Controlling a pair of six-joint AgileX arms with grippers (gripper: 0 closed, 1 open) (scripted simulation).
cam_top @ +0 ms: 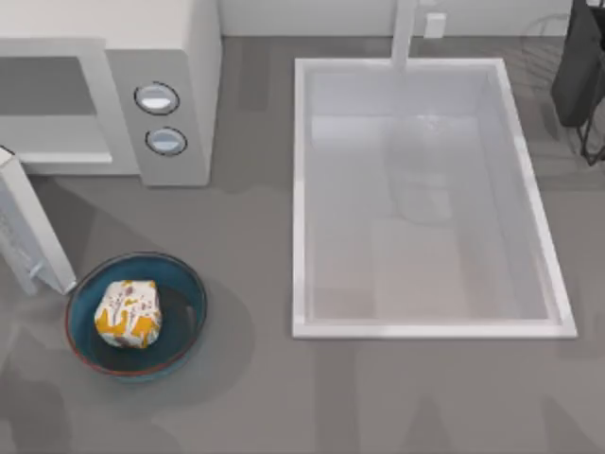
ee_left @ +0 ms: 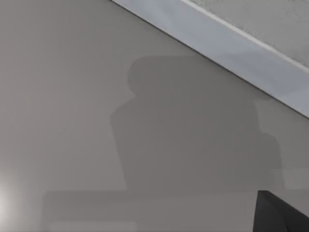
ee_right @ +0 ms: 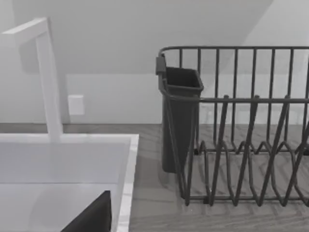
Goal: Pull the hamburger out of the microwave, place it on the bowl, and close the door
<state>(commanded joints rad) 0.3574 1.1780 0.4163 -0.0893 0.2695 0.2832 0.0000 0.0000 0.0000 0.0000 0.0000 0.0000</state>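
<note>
A: Hamburger (cam_top: 128, 313) status from the top view: it sits inside the bowl (cam_top: 184, 284), on the grey surface (cam_top: 255, 397) at the left front. One hamburger, one bowl.

B: Microwave?

A: One microwave (cam_top: 180, 47) at the back left, two knobs (cam_top: 157, 98) on its side panel, cavity looks bare. The door (cam_top: 28, 232) stands swung out at the left edge, its free end just beside the bowl rim; I can't tell if they touch. One sink (cam_top: 302, 189) with one faucet (cam_top: 405, 33) to the right.

B: So only the door is left.

A: That's my read. Risk: a push on the door from the wrong side or a low sweep could clip the bowl and tip the hamburger out, since the two sit so close. A weak push could also leave the door ajar.

B: Left wrist view?

A: Plain grey surface, a shadow, a pale edge strip (ee_left: 231, 43), and a dark corner at the frame edge. Left hand state: cannot tell.

B: Right wrist view?

A: Sink corner, faucet, one wire dish rack (ee_right: 241, 145) with one dark cup holder (ee_right: 181, 121) clipped on, plus a wall outlet (ee_right: 76, 105). Right hand state: cannot tell either.
</note>
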